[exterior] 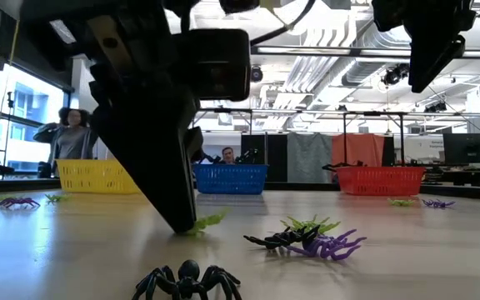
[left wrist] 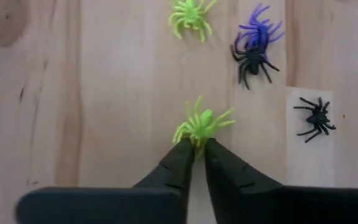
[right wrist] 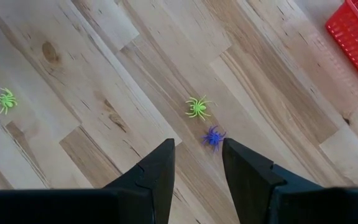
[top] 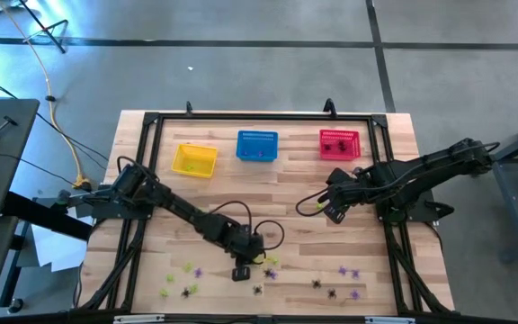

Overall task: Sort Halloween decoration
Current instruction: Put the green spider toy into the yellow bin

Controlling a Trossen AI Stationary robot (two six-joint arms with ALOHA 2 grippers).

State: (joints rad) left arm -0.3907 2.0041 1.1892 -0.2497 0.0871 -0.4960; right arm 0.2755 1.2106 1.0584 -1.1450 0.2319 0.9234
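Note:
A yellow-green spider lies on the wooden table near its front edge, with my left gripper shut on one end of it. In the high view my left gripper is at the front centre. Beside it lie another yellow-green spider, a purple one and two black ones. My right gripper hangs open above the table's right half, holding nothing; a yellow-green spider and a purple one lie below it. My left gripper pinches the yellow-green spider's legs at one end between its two fingertips. The fingers slant down onto it from the table's left. The spider's body and other legs stick out past the tips and rest on the table.
A yellow basket, a blue basket and a red basket stand in a row at the far edge. More spiders are scattered at the front left and front right. A black spider lies nearest the low camera. A person is beyond the table.

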